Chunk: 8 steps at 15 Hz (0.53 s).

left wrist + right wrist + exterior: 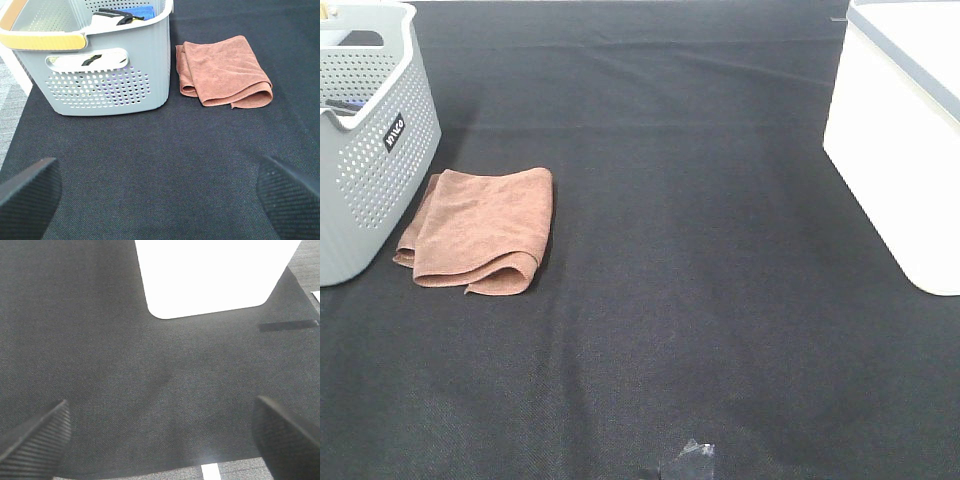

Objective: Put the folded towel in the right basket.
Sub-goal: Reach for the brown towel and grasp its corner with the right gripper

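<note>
The folded brown towel (480, 228) lies flat on the black table cloth at the left, right beside the grey perforated basket (365, 140). It also shows in the left wrist view (225, 71), beside that basket (100, 75). The white right basket (905, 130) stands at the far right edge; the right wrist view shows its white wall (210, 275). Neither gripper shows in the high view. My left gripper (160, 195) is open and empty, well short of the towel. My right gripper (160, 437) is open and empty, above bare cloth near the white basket.
The grey basket has an orange-trimmed handle (45, 40) and holds dark and blue items (125, 15). A piece of dark tape (688, 460) lies at the front edge of the cloth. Grey floor shows past the table edge (12, 95).
</note>
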### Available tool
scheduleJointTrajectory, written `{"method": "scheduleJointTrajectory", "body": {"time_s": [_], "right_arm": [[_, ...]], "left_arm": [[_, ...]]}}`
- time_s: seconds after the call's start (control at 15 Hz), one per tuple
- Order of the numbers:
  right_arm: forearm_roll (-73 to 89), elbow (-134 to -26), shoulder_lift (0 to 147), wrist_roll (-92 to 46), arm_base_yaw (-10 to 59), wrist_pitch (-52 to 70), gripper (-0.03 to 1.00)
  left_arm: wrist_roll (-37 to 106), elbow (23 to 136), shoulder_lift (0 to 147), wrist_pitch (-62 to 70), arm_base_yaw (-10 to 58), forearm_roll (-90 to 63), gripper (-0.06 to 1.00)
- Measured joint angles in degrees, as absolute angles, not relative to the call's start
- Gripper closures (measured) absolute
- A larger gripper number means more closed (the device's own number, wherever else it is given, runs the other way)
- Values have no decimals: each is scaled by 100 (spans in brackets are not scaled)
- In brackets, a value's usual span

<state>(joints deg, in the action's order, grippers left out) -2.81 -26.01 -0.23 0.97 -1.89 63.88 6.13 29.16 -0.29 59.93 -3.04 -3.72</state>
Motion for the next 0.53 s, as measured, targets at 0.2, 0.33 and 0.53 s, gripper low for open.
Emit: {"method": "scheduleJointTrajectory", "body": {"time_s": [0.2, 0.33, 0.53], "right_arm": [[-281, -2601, -23, 97, -189, 6388, 2], [-281, -2601, -23, 97, -189, 6388, 2], [-281, -2601, -23, 97, -189, 6388, 2]], "left_arm": [[613, 2916, -29, 5993, -304, -372, -4], [613, 2916, -29, 5993, -304, -372, -4], [613, 2916, -29, 5993, -304, -372, -4]]}}
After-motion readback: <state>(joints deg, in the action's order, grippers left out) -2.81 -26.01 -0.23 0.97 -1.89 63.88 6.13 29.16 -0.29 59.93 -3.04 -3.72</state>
